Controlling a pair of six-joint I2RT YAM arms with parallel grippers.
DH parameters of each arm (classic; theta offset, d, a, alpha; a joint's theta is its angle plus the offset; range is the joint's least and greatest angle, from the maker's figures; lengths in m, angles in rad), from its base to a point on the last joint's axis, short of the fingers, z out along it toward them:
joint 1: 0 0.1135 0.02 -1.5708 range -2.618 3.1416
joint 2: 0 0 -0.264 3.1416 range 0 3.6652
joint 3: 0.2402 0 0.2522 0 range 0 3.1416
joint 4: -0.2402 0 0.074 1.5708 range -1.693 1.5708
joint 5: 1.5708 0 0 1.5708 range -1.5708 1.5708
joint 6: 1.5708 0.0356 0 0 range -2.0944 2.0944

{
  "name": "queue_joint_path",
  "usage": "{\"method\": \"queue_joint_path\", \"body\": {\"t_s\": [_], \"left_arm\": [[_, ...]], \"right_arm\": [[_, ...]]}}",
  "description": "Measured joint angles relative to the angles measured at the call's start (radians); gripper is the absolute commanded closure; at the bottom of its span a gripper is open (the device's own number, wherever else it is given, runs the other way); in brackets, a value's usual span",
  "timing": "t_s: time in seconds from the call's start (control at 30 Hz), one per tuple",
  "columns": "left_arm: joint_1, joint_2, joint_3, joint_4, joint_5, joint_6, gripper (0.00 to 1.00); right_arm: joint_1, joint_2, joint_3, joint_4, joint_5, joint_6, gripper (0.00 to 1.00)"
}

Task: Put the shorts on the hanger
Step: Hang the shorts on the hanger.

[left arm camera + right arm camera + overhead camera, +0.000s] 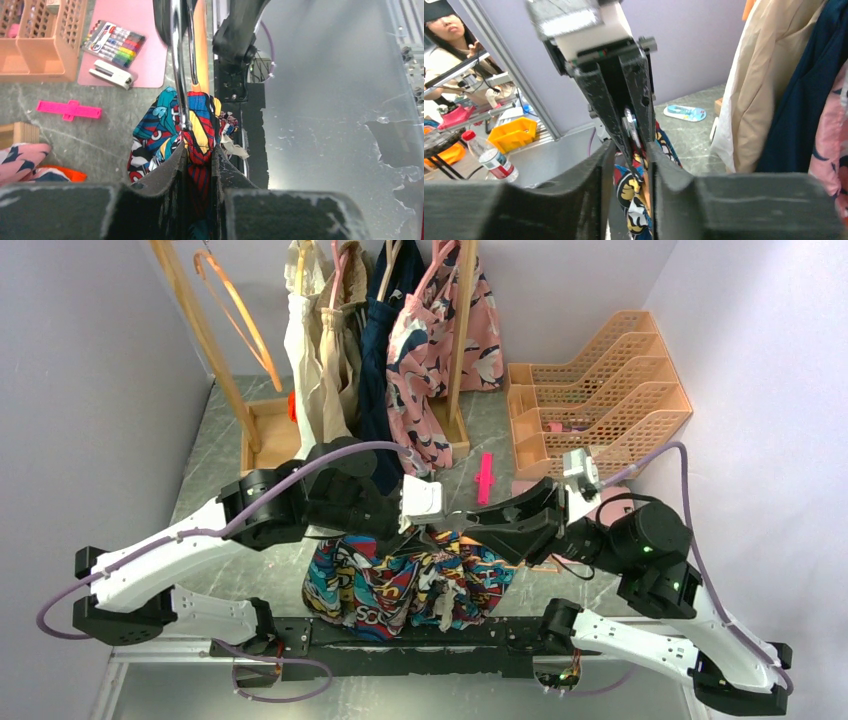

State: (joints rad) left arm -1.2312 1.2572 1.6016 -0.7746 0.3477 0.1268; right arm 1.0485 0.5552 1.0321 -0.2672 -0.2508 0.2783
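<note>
- The left claw [200,155], at the left of the hanger [200,50], is narrow and pinches shorts [400,585] cloth just under the hanger's silver hook [176,65].
- The shorts are bunched over the hanger and droop below it.
- The right claw [630,147], at the right of the hanger, shows a narrow gap with the hanger's silver hook in it. It is opening, not gripping.
- The step looks like spreading the cloth along the hanger. It would go best if one claw pins cloth and hanger together while the other draws the cloth slowly sideways, so the bunch does not slide off.
- Left of the hanger is bare desk [200,480], the freest side.
- Behind the hanger, hung clothes [395,340] stand near and allow little backward lift.
- Right of and behind the hanger are a pink clip [485,478] and orange trays [600,400].
- In front of the hanger the desk edge is close, so dropped shorts could go over it.
</note>
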Motion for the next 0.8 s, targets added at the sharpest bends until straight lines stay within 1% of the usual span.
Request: {"method": "queue_joint_path", "body": {"t_s": [0.03, 0.1, 0.13, 0.17, 0.3, 0.5, 0.63, 0.8], "left_arm": [[0.004, -0.014, -0.022, 0.009, -0.011, 0.000, 0.93], [0.009, -0.039, -0.052, 0.024, -0.029, -0.001, 0.93], [0.013, -0.055, -0.070, 0.032, -0.042, -0.003, 0.93], [0.017, -0.071, -0.082, 0.038, -0.059, -0.004, 0.93], [0.024, -0.153, -0.139, 0.077, -0.144, -0.016, 0.93], [0.024, -0.350, -0.236, 0.135, -0.294, -0.039, 0.93], [0.024, -0.447, -0.239, 0.166, -0.343, -0.045, 0.93], [0.024, -0.502, -0.239, 0.202, -0.372, -0.040, 0.93]], "right_arm": [[0.000, 0.000, 0.010, -0.001, 0.002, 0.003, 0.54], [0.000, 0.000, 0.031, -0.001, 0.005, 0.006, 0.47], [0.000, 0.000, 0.043, -0.002, 0.008, 0.008, 0.40], [0.000, 0.000, 0.056, -0.005, 0.012, 0.010, 0.38], [0.000, -0.002, 0.115, -0.049, 0.051, 0.013, 0.37], [0.000, -0.038, 0.164, -0.156, 0.186, 0.037, 0.38], [0.000, -0.074, 0.166, -0.230, 0.292, 0.072, 0.38], [0.000, -0.078, 0.138, -0.291, 0.389, 0.127, 0.40]]}}
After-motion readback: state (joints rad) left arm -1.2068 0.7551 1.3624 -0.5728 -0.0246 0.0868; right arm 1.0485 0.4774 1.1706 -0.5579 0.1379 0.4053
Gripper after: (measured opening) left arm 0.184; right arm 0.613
